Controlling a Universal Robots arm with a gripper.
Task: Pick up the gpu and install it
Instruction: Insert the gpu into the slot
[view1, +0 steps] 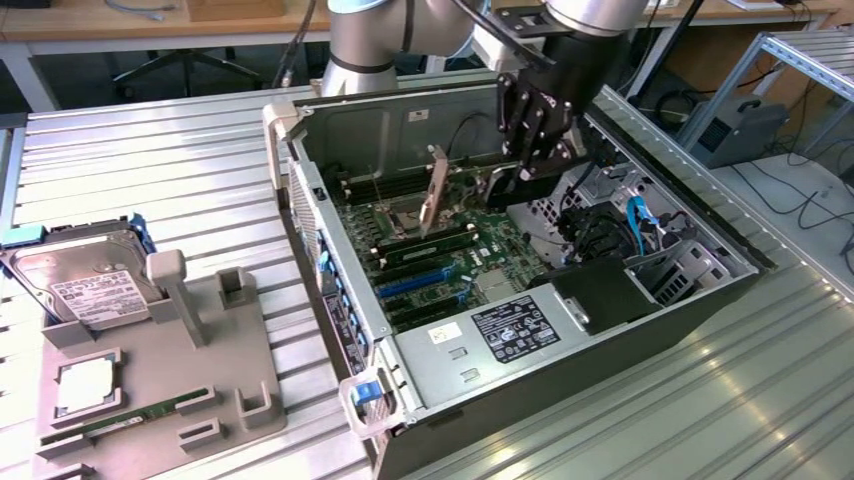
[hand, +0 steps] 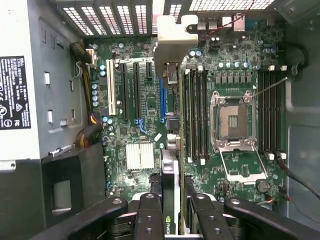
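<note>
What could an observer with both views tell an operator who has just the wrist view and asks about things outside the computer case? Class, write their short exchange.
Operator: The hand holds the gpu over the motherboard. What does the case rest on?
Observer: It lies on its side on a ribbed metal table.
Operator: Anything beside it?
Observer: A grey holder at the exterior view's left carries a hard drive.
</note>
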